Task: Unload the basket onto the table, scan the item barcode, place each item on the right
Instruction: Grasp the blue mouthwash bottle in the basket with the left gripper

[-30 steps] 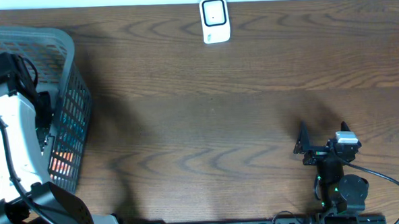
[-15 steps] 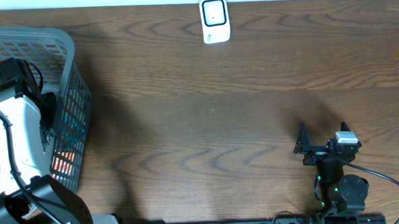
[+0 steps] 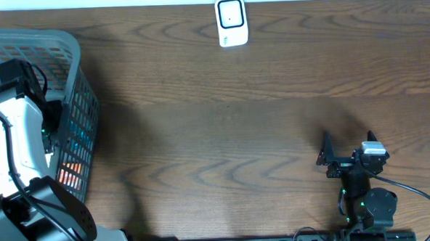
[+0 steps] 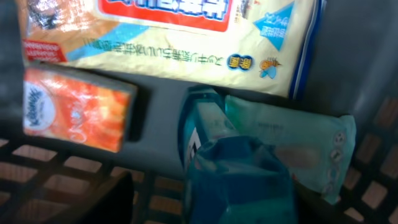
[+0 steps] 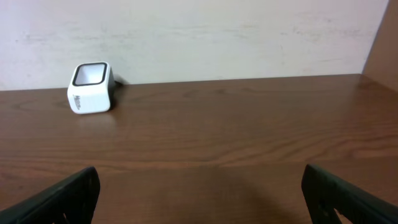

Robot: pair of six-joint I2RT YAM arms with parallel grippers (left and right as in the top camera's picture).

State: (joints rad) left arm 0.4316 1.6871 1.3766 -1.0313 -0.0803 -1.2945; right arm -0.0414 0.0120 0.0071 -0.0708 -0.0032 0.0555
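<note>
The left arm (image 3: 12,136) reaches down into the grey plastic lattice basket (image 3: 74,50) at the left end of the brown wooden tabletop (image 3: 237,134). Seen from its wrist, a teal-blue soft packet (image 4: 239,180) fills the near middle, lying against a pale green wipes pack (image 4: 292,146). An orange tissue pack (image 4: 78,109) lies to the left, and a cream bag with a red and blue label (image 4: 168,37) lies across the far side. One of the left fingers (image 4: 102,202) shows as a dark blur in the lower corner. I cannot tell whether they are clasping the teal packet or loose.

The white box-shaped barcode scanner (image 3: 232,22) stands at the far edge of the tabletop, well apart from the basket. The right arm (image 3: 359,183) sits near the front edge, its right fingers (image 5: 68,196) spread wide with nothing between them.
</note>
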